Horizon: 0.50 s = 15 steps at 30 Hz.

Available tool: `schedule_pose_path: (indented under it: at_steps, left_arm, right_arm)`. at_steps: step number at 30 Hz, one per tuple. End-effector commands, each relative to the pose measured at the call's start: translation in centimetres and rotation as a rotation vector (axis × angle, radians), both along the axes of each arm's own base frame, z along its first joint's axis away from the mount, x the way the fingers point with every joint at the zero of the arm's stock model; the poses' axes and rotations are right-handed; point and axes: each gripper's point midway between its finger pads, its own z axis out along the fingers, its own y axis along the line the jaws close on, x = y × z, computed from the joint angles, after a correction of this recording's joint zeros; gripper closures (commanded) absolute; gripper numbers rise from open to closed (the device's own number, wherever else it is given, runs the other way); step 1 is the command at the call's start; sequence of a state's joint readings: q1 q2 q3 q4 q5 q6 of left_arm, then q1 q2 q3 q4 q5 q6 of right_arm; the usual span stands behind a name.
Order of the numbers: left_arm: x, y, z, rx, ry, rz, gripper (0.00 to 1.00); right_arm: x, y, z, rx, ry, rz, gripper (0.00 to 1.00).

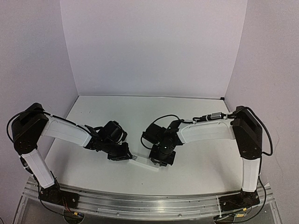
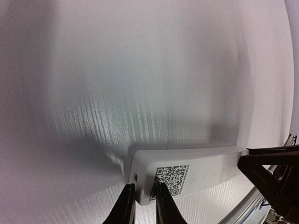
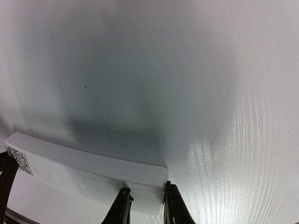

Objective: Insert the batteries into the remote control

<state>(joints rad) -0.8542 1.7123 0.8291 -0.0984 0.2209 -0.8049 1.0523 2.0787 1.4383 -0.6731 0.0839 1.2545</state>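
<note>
Left wrist: QR code on remote control; left end effector and right end effector clamp its ends

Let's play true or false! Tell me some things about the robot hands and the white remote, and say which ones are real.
1. The left gripper and the right gripper each pinch one end of the remote control. True.
2. The remote's buttons face up. False: its back, with a QR code, faces up.
3. The QR code sits at the left gripper's end. True.
4. Blue batteries lie beside the remote. False: none show in any view.
</note>
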Motion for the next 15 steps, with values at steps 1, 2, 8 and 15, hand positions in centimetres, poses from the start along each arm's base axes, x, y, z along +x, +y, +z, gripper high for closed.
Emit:
schedule_pose_path:
  at_steps: [1,2,8,15]
  left_arm:
    - [-4.0,1.4,-3.5,0.155,0.107,-0.044,0.84]
    - [-3.8,1.6,-3.5,0.17,0.1,-0.033,0.83]
    - [-2.7,2.6,-3.7,0.249,0.07,0.007,0.82]
    - [-2.2,2.4,-3.3,0.252,0.05,0.006,0.79]
  right_arm:
    - [-0.4,9.4,-4.8,0.387,-0.104,0.134,0.83]
    - [-0.4,8.6,-4.8,0.373,-0.108,0.13,0.82]
    - [-0.4,4.7,-2.8,0.282,-0.164,0.154,0.76]
    - [0.2,2.6,1.2,0.235,-0.245,0.197,0.63]
